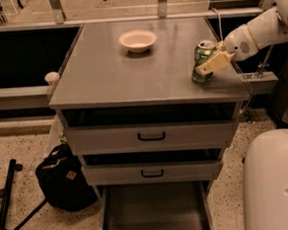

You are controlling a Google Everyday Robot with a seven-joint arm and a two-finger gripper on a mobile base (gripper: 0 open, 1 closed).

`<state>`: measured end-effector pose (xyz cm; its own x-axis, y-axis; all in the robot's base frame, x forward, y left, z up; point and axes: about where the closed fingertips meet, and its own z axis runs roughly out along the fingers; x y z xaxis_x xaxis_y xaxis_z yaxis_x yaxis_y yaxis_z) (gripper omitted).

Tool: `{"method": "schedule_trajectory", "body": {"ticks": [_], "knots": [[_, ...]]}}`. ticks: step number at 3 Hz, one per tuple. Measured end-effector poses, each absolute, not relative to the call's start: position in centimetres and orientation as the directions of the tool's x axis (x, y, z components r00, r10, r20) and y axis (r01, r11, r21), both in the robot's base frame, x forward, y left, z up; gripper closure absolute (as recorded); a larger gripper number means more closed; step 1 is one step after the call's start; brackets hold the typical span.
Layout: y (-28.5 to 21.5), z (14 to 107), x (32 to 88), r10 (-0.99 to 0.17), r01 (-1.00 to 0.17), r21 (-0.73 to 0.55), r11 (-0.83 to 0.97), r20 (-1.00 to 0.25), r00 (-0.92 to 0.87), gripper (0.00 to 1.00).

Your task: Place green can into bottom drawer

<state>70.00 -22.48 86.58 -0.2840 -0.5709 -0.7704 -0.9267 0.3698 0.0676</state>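
The green can (201, 59) stands near the right edge of the grey cabinet top (121, 74). My gripper (210, 62) reaches in from the right on a white arm and is closed around the can, with a pale yellow finger (213, 62) across its front. The can's base is at or just above the surface. The bottom drawer (155, 210) is pulled open low at the front of the cabinet, and its flat grey floor is bare.
A pale bowl (138, 40) sits at the back middle of the top. The two upper drawers (151, 136) with black handles are shut. A black bag (64, 178) and a black pole (5, 197) lie on the floor at left. My white base (277, 182) stands at right.
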Motion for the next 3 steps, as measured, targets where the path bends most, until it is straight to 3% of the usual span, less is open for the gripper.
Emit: {"method": "schedule_trajectory", "body": {"ticks": [1,3], "knots": [[-22.5,86.8,70.0,-0.571,-0.927,0.068,0.37,-0.77,-0.284,1.0],[-30.3,92.8,59.1,-0.666,-0.925,-0.09,0.368,-0.72,-0.195,1.0]]}}
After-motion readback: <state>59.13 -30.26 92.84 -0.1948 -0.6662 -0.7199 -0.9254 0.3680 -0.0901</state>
